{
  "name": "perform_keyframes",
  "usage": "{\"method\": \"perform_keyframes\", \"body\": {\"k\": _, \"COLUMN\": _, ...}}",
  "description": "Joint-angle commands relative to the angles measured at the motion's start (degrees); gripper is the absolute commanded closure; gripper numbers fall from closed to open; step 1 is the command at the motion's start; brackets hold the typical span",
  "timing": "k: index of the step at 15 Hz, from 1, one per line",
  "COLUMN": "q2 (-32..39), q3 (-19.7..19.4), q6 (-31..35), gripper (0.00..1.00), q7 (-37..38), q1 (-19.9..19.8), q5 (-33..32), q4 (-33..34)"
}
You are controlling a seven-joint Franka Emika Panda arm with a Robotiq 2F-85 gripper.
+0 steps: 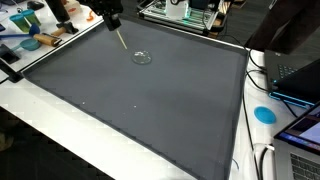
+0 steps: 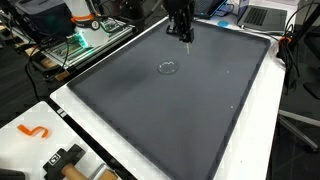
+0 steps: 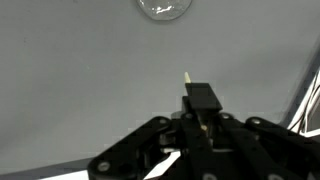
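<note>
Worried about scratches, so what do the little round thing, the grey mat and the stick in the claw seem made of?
The mat: dark grey, matte, perhaps rubber or fabric; no shine. The round thing: probably clear glass or plastic, glossy; grey shows through and its rim glints. The stick in the claw: thin, pale, maybe wood or plastic; too small to tell.

Blue disc [image 1: 264, 114], orange hook [image 2: 33, 130]

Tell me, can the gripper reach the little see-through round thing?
Probably yes: the gripper, shut on a thin stick, hangs near the clear round thing, with only bare grey mat between them.
</note>
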Motion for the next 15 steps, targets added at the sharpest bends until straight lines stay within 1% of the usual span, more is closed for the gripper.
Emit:
{"method": "perform_keyframes", "body": {"k": 1, "q2": -1.84, "q3": -1.66, "q6": -1.99, "gripper": 0.97, "q7": -4.53, "q1": -2.62, "q5": 7.1, "q4": -2.13}}
{"method": "perform_keyframes", "body": {"k": 3, "q2": -2.59, "q3": -2.68, "q6": -1.43, "gripper": 0.97, "q7": -6.94, "q1": -3.73, "q5": 11.65, "q4": -3.43}}
{"method": "perform_keyframes", "body": {"k": 6, "q2": -3.75, "q3": -4.41, "q6": -1.1, "gripper": 0.97, "q7": -10.24, "q1": -4.52, "q5": 16.01, "q4": -5.84}}
{"method": "perform_keyframes", "body": {"k": 12, "q2": -7.1, "q3": -7.39, "q6": -0.4, "gripper": 0.97, "q7": -17.12, "q1": -4.86, "q5": 22.79, "q4": -11.96}}
{"method": "perform_keyframes", "body": {"k": 15, "q2": -8.97, "q3": -8.72, "q6": -0.03, "gripper": 0.97, "q7": -19.75, "q1": -4.67, "q5": 24.44, "q4": -14.48}}
